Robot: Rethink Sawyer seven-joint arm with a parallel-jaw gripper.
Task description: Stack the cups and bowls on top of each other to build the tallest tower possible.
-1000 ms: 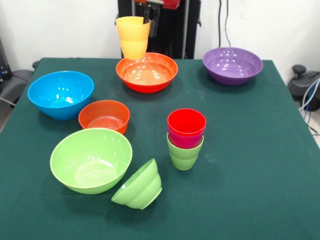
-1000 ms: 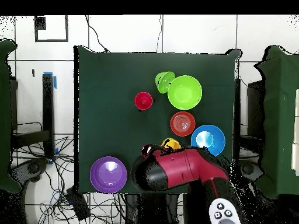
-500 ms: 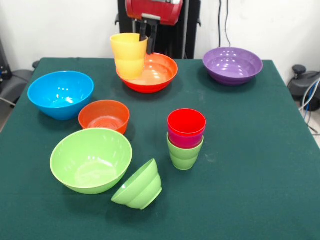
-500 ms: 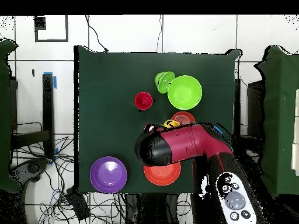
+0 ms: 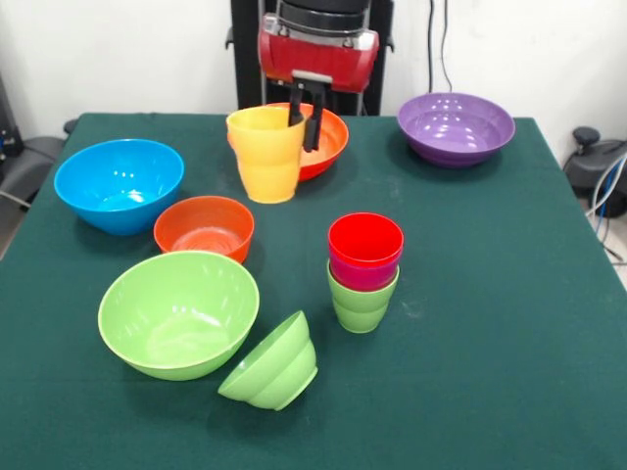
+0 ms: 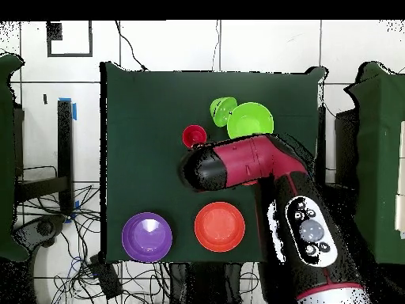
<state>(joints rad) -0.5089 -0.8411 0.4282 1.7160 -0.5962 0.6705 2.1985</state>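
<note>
At the desk's [image 5: 509, 294] twelve o'clock in the front view, the claw [image 5: 306, 113] is clamped on the rim of the glossy yellow cup [image 5: 265, 154], one finger inside and one outside. The cup hangs in front of the orange bowl [image 5: 328, 142]. At centre, a red cup [image 5: 365, 241] sits nested in a magenta one, inside a green one.

From overhead, the arm [image 6: 253, 165] covers the yellow cup; the red cup [image 6: 193, 136] shows at its eleven o'clock.

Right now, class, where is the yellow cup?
In the front view the yellow cup hangs from the gripper, which pinches its rim, just in front of the large orange bowl and beyond the small orange-red bowl.
</note>
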